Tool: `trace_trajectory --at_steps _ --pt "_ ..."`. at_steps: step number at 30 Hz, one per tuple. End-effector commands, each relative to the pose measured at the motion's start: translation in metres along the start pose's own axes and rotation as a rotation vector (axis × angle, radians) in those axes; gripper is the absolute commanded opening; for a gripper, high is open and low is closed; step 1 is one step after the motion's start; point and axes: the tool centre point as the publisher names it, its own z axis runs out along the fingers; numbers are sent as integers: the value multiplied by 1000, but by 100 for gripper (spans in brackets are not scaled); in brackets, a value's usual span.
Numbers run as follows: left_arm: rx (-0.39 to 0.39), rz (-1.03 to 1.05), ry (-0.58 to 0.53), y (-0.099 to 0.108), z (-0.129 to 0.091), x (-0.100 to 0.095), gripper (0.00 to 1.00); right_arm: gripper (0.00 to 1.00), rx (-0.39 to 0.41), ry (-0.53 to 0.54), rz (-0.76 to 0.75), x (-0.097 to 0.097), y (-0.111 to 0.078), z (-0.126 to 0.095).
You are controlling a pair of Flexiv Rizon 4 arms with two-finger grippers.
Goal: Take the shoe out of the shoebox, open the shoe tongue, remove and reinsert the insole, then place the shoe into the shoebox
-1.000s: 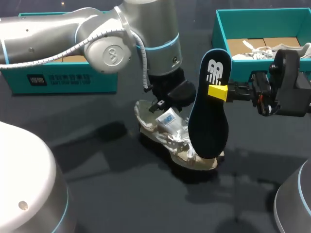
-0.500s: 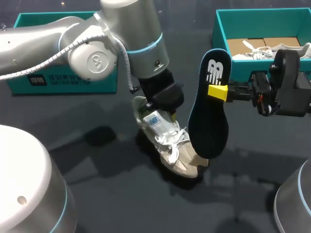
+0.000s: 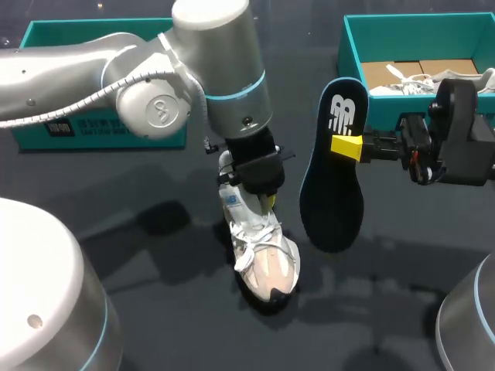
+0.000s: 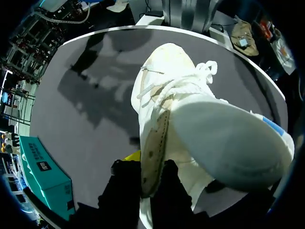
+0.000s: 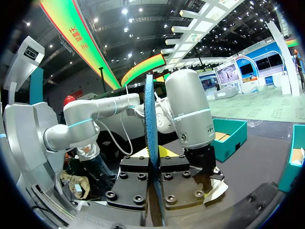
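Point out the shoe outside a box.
The white laced sneaker held by the left gripper; the other shoe lies in the right teal shoebox.

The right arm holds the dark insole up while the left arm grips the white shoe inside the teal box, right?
Not inside: the head view shows the white shoe over the table, clear of both teal boxes. The right gripper does hold the dark insole up, the left gripper the shoe.
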Motion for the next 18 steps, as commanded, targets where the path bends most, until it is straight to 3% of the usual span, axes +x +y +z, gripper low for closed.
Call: trace_trajectory --at_steps 1,9,18 --pt "-25 20 -6 -10 8 0 0 0 -1 -12 0 7 -2 -3" --pt "-51 118 -15 -15 14 3 0 0 -1 -12 0 7 -2 -3" --pt "-45 194 -29 -11 1 2 0 0 -1 -12 0 7 -2 -3"
